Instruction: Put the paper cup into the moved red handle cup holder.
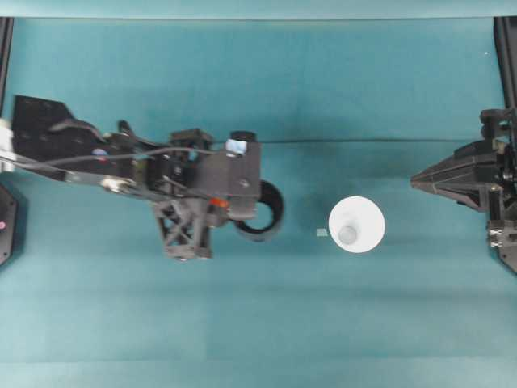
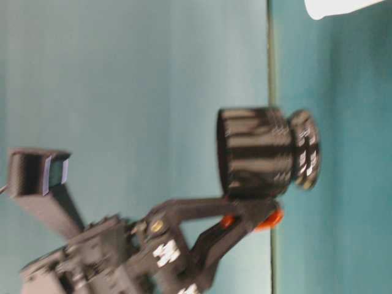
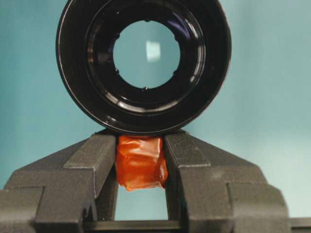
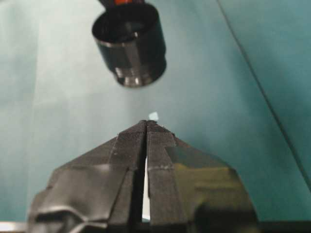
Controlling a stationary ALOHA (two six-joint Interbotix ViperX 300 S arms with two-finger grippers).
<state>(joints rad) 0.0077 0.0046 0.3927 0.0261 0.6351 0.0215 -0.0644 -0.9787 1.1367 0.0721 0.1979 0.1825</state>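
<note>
We see the left gripper [image 3: 141,165] with its fingers clamped on the red handle cup holder [image 3: 143,65] (by its orange tab), held above the bench [image 1: 258,315]. The paper cup [image 1: 356,225] stands apart; the right gripper [image 4: 146,127] fingers are pressed together.

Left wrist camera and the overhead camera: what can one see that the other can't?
The left wrist view alone shows the left end effector shut on the red handle, and lets you look straight through the red handle cup holder to the teal behind it. The overhead view alone shows the paper cup standing on the teal table apart from the holder, a tiny scrap beside it, and the right end effector at the right side, pointing at the cup. Both show the black holder in the left end effector.
</note>
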